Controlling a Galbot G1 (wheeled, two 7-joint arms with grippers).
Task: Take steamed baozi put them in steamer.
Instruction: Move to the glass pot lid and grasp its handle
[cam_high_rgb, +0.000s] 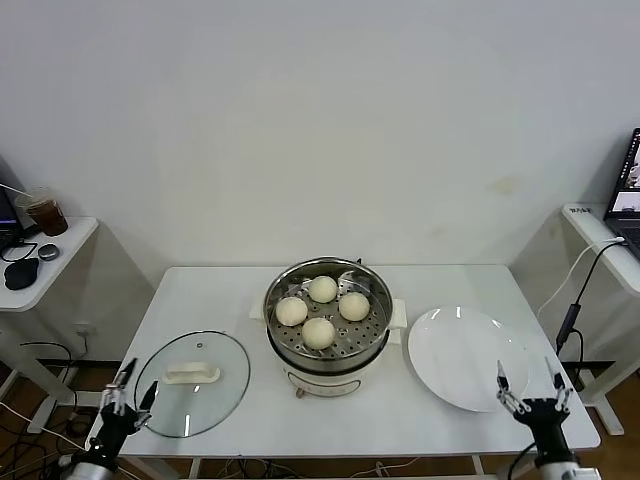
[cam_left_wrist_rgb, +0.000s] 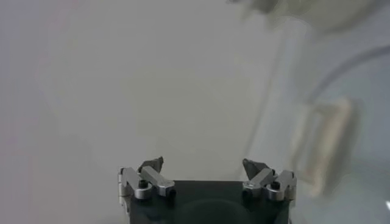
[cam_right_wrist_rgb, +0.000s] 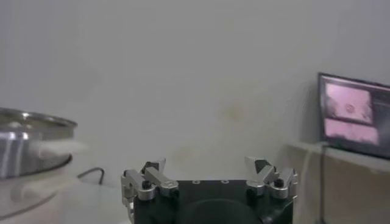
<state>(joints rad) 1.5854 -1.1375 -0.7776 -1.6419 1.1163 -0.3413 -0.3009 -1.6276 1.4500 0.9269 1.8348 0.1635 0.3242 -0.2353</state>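
Observation:
Several cream-white baozi (cam_high_rgb: 322, 289) (cam_high_rgb: 291, 311) (cam_high_rgb: 354, 306) (cam_high_rgb: 318, 332) lie on the perforated tray inside the shiny steel steamer (cam_high_rgb: 290, 353) at the table's middle. The steamer's rim also shows in the right wrist view (cam_right_wrist_rgb: 30, 125). My left gripper (cam_high_rgb: 128, 393) is open and empty, low at the table's front left corner, beside the glass lid. My right gripper (cam_high_rgb: 528, 388) is open and empty, low at the front right corner, just in front of the white plate. Both grippers point forward, well away from the steamer.
A round glass lid (cam_high_rgb: 192, 383) with a white handle lies flat at the front left, blurred in the left wrist view (cam_left_wrist_rgb: 323, 143). A bare white plate (cam_high_rgb: 462, 357) lies right of the steamer. Side tables stand left (cam_high_rgb: 40, 270) and right (cam_high_rgb: 600, 235), a laptop (cam_right_wrist_rgb: 353, 109) on the right one.

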